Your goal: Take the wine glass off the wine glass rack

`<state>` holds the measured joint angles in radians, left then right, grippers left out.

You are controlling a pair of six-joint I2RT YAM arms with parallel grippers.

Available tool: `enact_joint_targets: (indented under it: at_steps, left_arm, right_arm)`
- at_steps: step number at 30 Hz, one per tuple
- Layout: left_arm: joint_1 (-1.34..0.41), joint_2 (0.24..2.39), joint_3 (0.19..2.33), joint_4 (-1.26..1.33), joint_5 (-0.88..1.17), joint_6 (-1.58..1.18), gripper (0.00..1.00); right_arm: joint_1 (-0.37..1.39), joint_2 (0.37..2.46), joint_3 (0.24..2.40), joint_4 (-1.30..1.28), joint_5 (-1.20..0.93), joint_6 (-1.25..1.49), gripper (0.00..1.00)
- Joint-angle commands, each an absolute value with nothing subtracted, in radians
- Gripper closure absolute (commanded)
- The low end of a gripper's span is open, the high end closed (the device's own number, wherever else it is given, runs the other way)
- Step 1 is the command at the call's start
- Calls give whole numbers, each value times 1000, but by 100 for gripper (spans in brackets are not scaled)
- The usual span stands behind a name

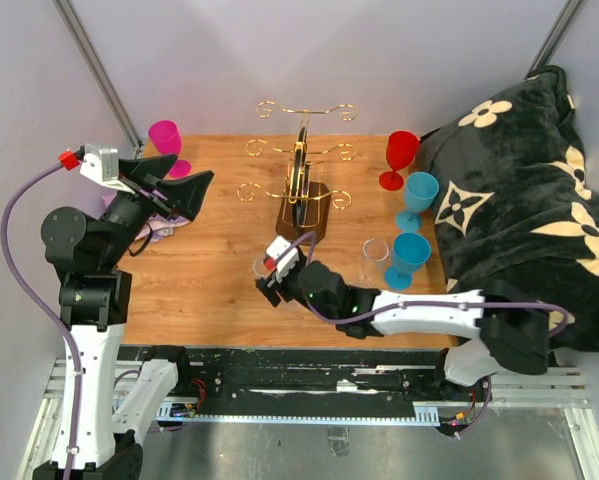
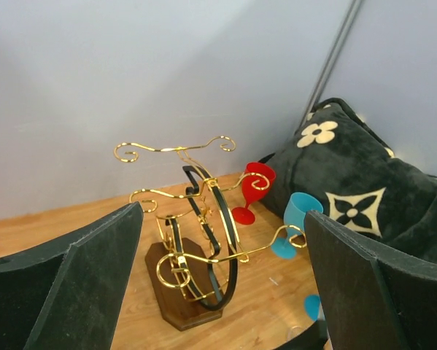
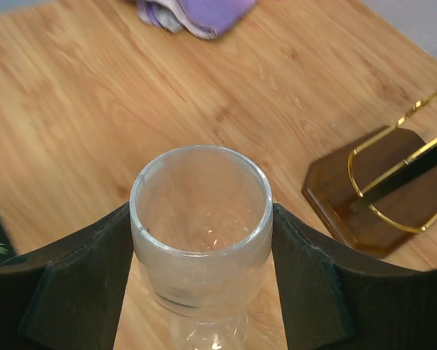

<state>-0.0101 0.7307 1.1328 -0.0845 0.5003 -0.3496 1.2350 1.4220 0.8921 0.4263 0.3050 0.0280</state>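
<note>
Wooden table (image 1: pixel 209 270): right gripper (image 3: pixel 201 248) clasps a clear wine glass (image 3: pixel 200 211); left gripper (image 2: pixel 222 215) gapes empty.

In the right wrist view the clear wine glass (image 3: pixel 200 226) loses its foot and most of its stem at the 6 o'clock edge. The wine glass rack (image 3: pixel 382 193) is cut off at 3 o'clock and the purple cloth (image 3: pixel 196 14) at 12 o'clock. From above, the left arm (image 1: pixel 119 215) covers most of that cloth, and the black blanket (image 1: pixel 519 200) runs off at 3 o'clock.

You worked at a wooden table (image 1: pixel 209 280) boxed by pale grey walls (image 1: pixel 219 60), a black flowered blanket (image 1: pixel 519 190) heaped on its right side.
</note>
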Motion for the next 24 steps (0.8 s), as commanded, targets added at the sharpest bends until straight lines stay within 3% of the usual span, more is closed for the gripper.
enact_joint_targets:
  at_steps: [1, 7, 24]
  left_arm:
    - [-14, 736, 1120, -54, 457, -393, 2]
    - [-14, 722, 1098, -60, 437, -372, 1]
    - [-14, 730, 1100, -103, 440, -336, 1]
  right_arm:
    - [1256, 1511, 758, 1067, 476, -231, 49]
    - [1262, 1649, 687, 1453, 489, -329, 52]
    - [1261, 1745, 653, 1562, 502, -155, 49]
